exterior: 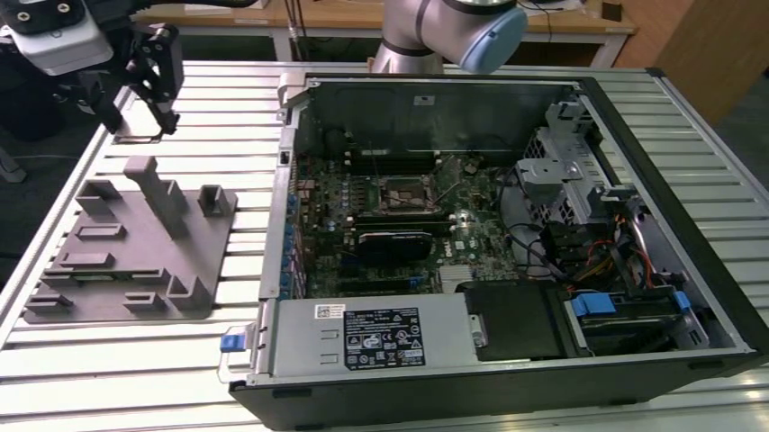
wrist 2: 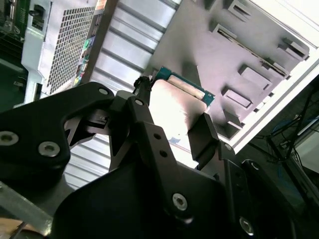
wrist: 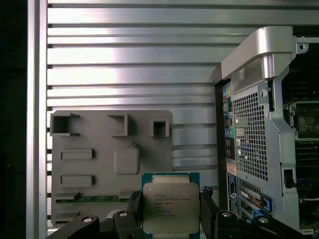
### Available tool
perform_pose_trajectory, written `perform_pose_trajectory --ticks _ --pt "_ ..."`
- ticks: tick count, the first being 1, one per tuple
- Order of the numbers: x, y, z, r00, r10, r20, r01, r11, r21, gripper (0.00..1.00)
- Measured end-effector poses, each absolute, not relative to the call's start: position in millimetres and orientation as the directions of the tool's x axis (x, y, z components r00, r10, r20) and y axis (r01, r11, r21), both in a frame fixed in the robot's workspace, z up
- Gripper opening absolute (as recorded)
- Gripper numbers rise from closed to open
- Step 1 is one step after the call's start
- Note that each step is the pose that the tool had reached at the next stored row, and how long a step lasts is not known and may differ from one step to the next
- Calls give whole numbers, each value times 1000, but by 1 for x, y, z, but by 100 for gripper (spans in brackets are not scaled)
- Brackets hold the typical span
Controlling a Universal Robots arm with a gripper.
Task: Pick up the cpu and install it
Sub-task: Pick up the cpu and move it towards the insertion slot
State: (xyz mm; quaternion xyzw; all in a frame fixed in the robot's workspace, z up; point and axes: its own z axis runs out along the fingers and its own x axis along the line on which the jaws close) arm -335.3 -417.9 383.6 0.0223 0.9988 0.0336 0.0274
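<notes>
being clenched flat by two opposite edges in the gripper point(wrist: 171, 199), the cpu point(wrist: 171, 209) was suspended above the grey tray point(wrist: 99, 144); the socket point(exterior: 406, 191) was located inside the computer case point(exterior: 505, 94) beside that tray, well apart

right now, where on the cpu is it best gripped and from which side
Take the cpu by two opposite thin edges, approaching square to its flat face. It is a thin flat square with a smooth metal top, so the edges likely offer the only purchase; the gripper pinches it that way.
</notes>
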Motion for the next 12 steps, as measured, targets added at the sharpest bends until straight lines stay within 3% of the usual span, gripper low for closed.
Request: perform_pose_trajectory --ticks 12 --pt "-306 -418 384 -997 46 -53 43 997 68 55"
